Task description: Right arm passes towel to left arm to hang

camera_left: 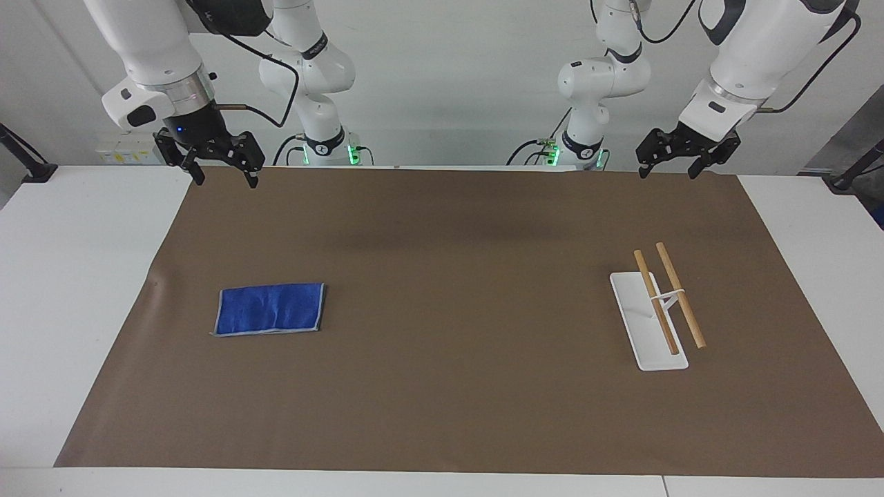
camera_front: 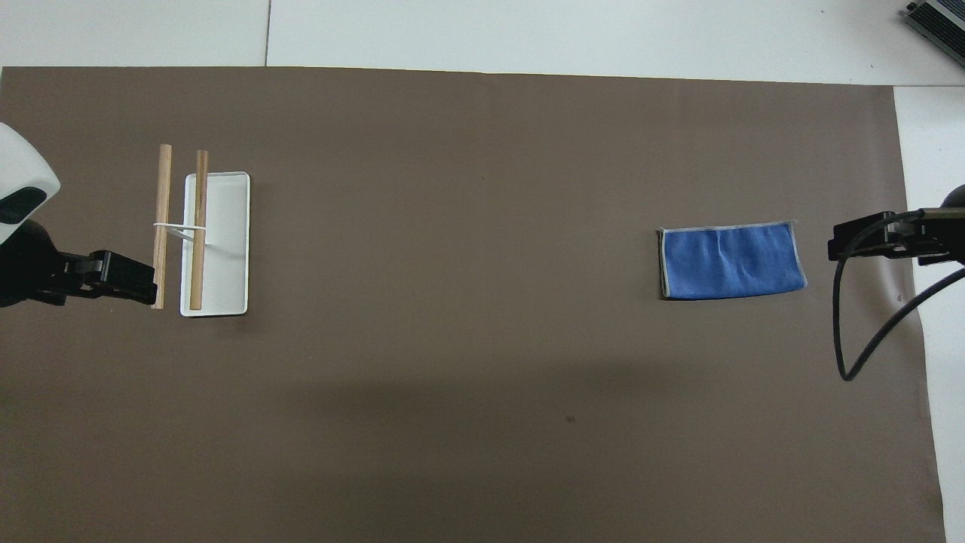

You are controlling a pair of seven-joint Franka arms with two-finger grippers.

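Fingers spread wide and empty on both my right gripper (camera_left: 221, 169) and left gripper (camera_left: 680, 160), raised at the robots' edge. The folded blue towel (camera_left: 271, 308) lies flat on the surface (camera_left: 442, 386) under my right arm's reach; the wooden-rod rack (camera_left: 659, 310) sits at the left arm's end, ready for hanging.

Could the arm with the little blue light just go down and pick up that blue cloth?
Probably yes. The right gripper hangs open in the air, and the towel lies flat on the brown mat at that arm's end, with nothing on or beside it.
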